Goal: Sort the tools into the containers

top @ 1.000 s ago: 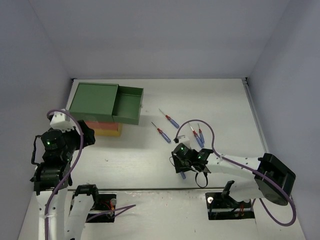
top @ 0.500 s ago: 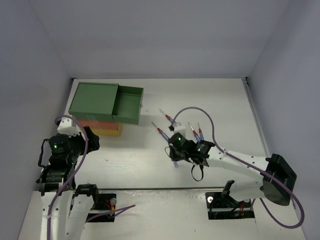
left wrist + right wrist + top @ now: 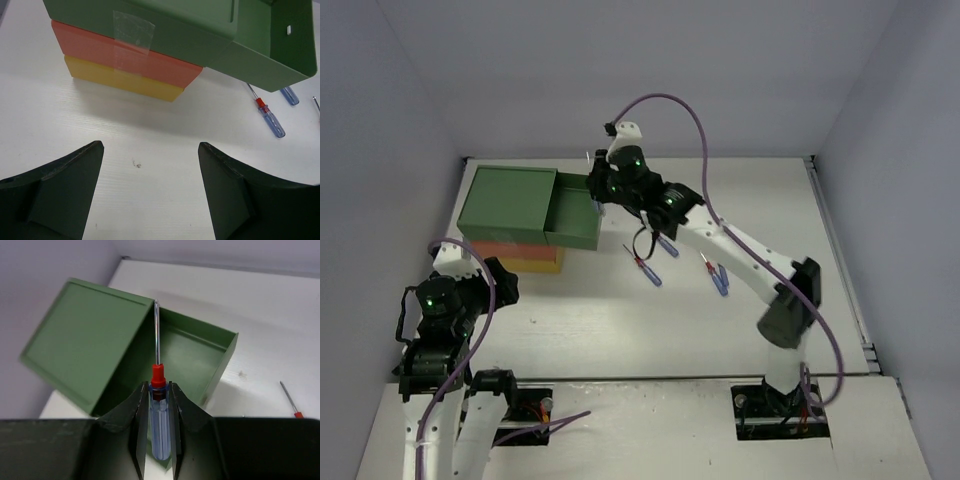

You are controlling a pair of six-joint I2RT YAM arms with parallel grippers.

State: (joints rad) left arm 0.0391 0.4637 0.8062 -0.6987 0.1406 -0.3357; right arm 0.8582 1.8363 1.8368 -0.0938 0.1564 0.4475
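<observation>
L pincer [image 3: 150, 150] gaping wide, empty, well above table [image 3: 100, 125] by cabinet [image 3: 125, 55]. Mid-table: loose screwdrivers [image 3: 648, 268]. Far: R pincer [image 3: 159, 390] clamped tight on screwdriver [image 3: 160, 435] at blue handle, shaft fwd, above open green drawer [image 3: 200, 355]. Prob light, stiff, slick plastic; grip mid-handle, not thin shaft.

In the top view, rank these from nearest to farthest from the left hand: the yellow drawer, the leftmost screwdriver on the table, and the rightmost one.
1. yellow drawer, just ahead of the left hand.
2. leftmost screwdriver, table centre.
3. rightmost screwdriver, farther right.
</observation>
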